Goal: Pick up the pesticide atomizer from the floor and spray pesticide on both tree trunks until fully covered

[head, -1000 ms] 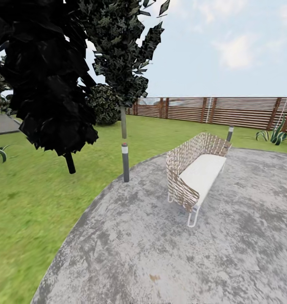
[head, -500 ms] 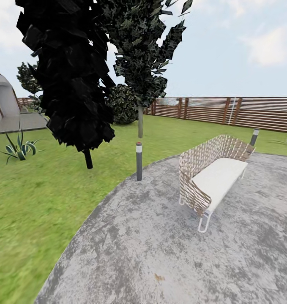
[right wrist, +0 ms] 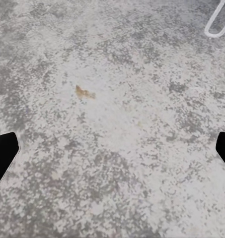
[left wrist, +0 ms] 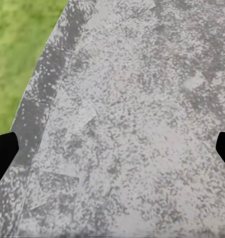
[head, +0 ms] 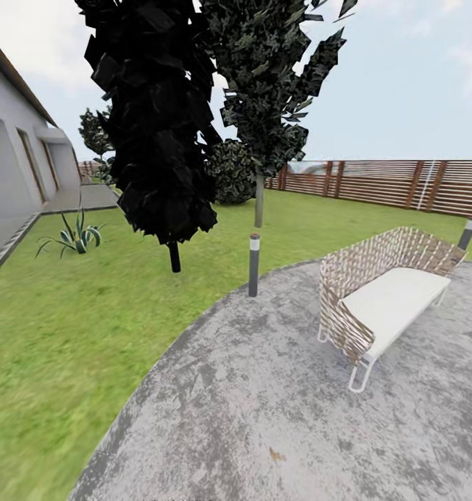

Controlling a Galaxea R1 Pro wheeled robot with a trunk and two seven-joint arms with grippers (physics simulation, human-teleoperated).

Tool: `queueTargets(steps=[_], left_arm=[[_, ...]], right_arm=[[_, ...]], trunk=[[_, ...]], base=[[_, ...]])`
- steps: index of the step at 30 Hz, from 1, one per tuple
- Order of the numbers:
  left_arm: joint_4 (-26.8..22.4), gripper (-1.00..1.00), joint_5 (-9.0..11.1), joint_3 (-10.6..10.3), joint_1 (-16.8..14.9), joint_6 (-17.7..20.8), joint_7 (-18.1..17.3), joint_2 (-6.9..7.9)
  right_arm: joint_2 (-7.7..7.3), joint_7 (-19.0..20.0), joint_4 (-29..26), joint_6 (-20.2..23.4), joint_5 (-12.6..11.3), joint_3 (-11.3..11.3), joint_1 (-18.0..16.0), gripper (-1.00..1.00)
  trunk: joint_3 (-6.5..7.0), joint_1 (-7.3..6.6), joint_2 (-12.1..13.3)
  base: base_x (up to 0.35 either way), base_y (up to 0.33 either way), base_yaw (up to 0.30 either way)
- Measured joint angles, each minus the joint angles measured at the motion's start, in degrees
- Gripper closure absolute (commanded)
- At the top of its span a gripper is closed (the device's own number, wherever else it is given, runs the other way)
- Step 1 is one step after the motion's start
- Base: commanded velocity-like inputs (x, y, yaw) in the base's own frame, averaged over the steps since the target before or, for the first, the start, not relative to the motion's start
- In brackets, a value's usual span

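The pesticide atomizer and the thick-trunked trees are out of view. The garden's green lawn (head: 69, 313) spreads to the left and far side, closed off by a brown slat fence (head: 395, 184). I stand on grey stone paving (head: 263, 403). In the left wrist view my left gripper (left wrist: 112, 153) is open over the paving, its black fingertips (left wrist: 3, 153) wide apart, with grass (left wrist: 18, 44) at one corner. My right gripper (right wrist: 112, 153) is open too, empty above the paving (right wrist: 117, 99).
Two dark thin-stemmed leafy trees (head: 159, 125) (head: 270, 83) rise ahead, with a round bush (head: 232, 170) behind. A grey bollard (head: 254, 264) marks the paving's edge. A woven bench (head: 385, 299) stands at the right. A grey house (head: 13, 167) and a spiky plant (head: 76, 236) are at the left.
The head view has swung to the left: bench, bollard and trees slide right in the picture, and the grey house comes into view at the left.
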Motion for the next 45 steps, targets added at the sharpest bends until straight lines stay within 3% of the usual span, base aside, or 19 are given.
queueTargets(steps=[22, 45], left_arm=[[0.02, -1.00, 0.15, 0.14, 0.00, -1.84, 0.04, 0.04], [0.08, -1.00, 0.22, 0.18, 0.00, -1.79, -0.16, -0.04]], right_arm=[[0.34, 0.00, 0.04, 0.07, 0.01, 0.08, 0.00, -1.00], [0.36, 0.00, 0.09, 0.08, 0.08, 0.18, 0.00, -1.00]], trunk=[[0.00, 0.00, 0.00], [-4.80, 5.05, -9.22]], base=[[0.000, 0.000, 0.279], [0.000, 0.000, 0.279]])
